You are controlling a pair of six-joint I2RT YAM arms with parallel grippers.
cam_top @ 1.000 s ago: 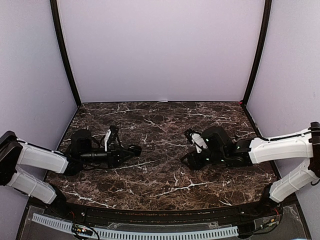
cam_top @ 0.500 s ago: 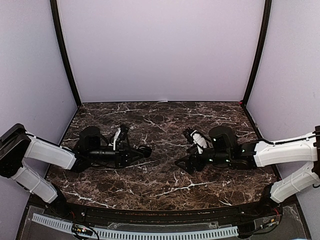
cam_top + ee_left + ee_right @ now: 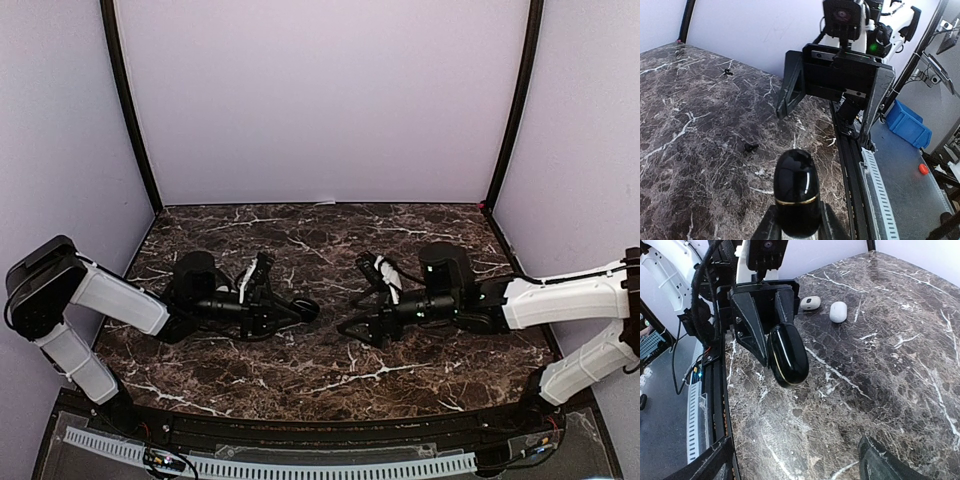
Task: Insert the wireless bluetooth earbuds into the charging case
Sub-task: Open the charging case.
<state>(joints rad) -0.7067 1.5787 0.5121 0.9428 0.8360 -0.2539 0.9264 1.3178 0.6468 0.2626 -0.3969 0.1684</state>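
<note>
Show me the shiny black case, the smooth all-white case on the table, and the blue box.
black case (image 3: 788, 359): right wrist view, on its glossy rounded side.
white case (image 3: 838, 311): right wrist view, on the middle of its top.
blue box (image 3: 912, 132): left wrist view, on its side wall.

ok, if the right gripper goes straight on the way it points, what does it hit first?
Most likely the black case held in the left gripper, facing it nearly head-on. The right gripper is open, so the case might slip between its jaws; depth is unclear.
</note>
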